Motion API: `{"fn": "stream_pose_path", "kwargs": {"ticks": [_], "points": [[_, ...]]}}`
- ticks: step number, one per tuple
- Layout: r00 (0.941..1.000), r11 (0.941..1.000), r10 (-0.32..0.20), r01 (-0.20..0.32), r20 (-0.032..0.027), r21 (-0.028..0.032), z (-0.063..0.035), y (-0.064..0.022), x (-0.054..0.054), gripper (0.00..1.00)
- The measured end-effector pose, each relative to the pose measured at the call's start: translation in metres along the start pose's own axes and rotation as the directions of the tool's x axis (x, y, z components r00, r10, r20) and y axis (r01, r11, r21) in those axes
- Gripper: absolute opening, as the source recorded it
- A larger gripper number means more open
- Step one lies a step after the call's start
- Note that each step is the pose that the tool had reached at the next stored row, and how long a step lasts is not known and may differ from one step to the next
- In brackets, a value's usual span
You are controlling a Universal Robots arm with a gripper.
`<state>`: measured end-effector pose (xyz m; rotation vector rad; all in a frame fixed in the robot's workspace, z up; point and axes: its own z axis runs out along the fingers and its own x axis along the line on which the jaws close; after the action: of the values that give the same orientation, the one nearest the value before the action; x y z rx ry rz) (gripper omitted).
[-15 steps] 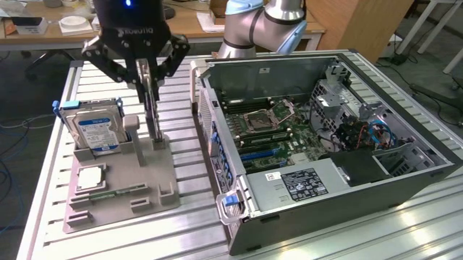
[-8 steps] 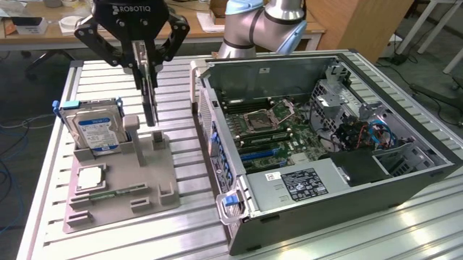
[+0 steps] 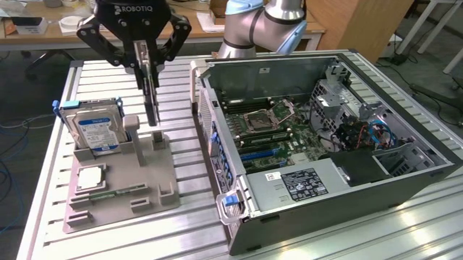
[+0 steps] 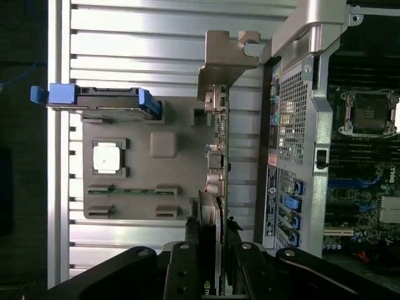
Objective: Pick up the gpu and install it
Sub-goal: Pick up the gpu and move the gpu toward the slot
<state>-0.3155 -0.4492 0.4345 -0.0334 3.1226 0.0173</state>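
Gripping the gpu edge-on, the fingers hold it over the gray tray holding hard drive and processor.

1. The slatted metal table carries two things, set close beside each other.
2. A grey holder plate lies flat on the slats, toward the exterior view's left.
3. An open computer case lies on its side, toward the exterior view's right.

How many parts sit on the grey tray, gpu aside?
3: hard drive upright at the far end, processor chip flat in the middle, memory stick in the near slots.
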Motion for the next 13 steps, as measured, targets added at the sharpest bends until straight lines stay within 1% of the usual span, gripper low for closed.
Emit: {"fn": "stream_pose_path", "kwargs": {"ticks": [3, 5, 8, 13], "points": [[1.0000, 1.0000, 0.000, 0.000, 0.0002, -0.0001, 0.0002, -0.0001, -0.006, 0.26], [1.0000, 1.0000, 0.000, 0.000, -0.0001, 0.0000, 0.0002, -0.0002, -0.012, 0.26], [1.0000, 1.0000, 0.000, 0.000, 0.0000, -0.0001, 0.0005, -0.0005, -0.022, 0.26], [1.0000, 1.0000, 0.000, 0.000, 0.0000, -0.0002, 0.0008, -0.0009, -0.042, 0.26]]}}
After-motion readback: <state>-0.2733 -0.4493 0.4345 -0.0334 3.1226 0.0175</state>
